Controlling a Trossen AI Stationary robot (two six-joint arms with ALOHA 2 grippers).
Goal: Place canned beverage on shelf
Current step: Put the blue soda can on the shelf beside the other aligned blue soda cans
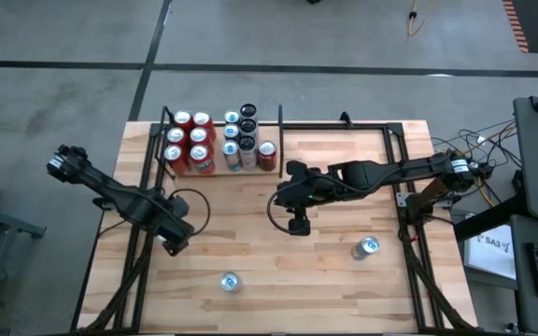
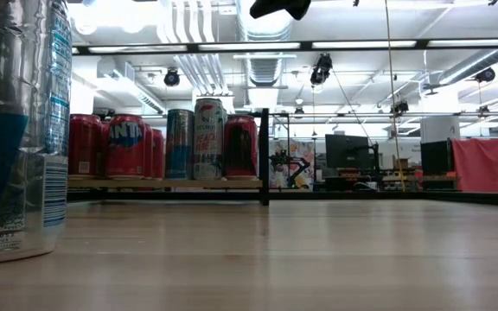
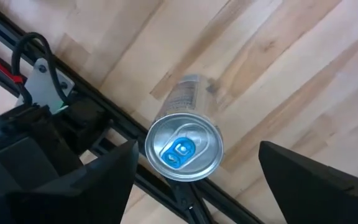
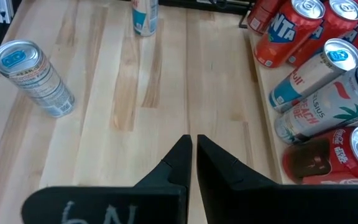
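The silver can with a blue tab [image 3: 183, 146] stands upright on the worktop [image 1: 325, 280] near its front edge, left of the middle; in the high view it is the can [image 1: 229, 281] nearest that edge. It stands free, with nothing touching it. The left gripper [image 1: 174, 245] hangs above the worktop close to its left edge, just behind and to the left of this can. Its fingers [image 3: 98, 180] are spread wide apart, and in the left wrist view another silver can shows between them, not gripped.

A third silver can [image 1: 366, 247] stands upright toward the front right of the worktop, well apart from the first.

The shelf [image 1: 222, 170] sits at the back left corner of the worktop, a narrow bay of thin black frame with a light wood floor. It holds a cluster of upright cans: red ones [image 1: 189, 143] fill its left part, while slim silver, blue and white ones [image 1: 233, 145] and one more red can [image 1: 267, 154] stand in its right part. In the low view the cans stand side by side on the wooden floor [image 2: 167, 183].

The right gripper [image 1: 297, 224] hangs over the middle of the worktop, to the right of the shelf's front end. Its fingers [image 4: 180, 163] are pressed together, holding nothing.
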